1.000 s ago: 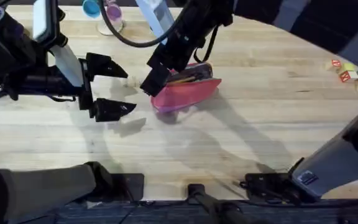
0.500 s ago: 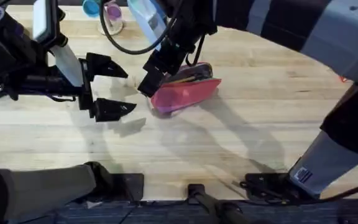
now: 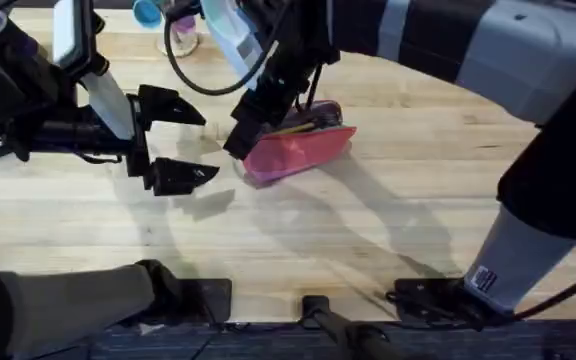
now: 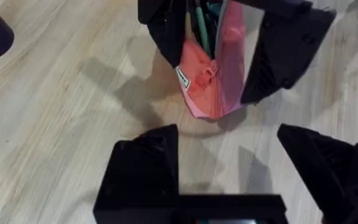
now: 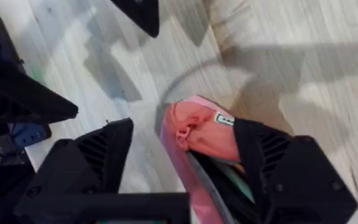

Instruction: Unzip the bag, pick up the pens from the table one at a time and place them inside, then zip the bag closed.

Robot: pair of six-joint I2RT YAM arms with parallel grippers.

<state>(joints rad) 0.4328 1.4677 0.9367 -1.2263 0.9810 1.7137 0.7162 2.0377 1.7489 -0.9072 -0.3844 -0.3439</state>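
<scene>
The bag's point(image 4: 211, 81) white tag point(image 4: 183, 78) is unreadable — right gripper point(image 4: 229, 59) straddles it, left gripper point(image 3: 190, 146) wide, empty.

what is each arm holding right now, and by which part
The left gripper is open and holds nothing. The right gripper straddles the zipper end of the bag; whether it actually grips it cannot be told.

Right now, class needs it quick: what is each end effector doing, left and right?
Left end effector: open, holding nothing, beside the coral-pink fabric pencil pouch.
Right end effector: open, fingers straddling the pouch's end.
</scene>
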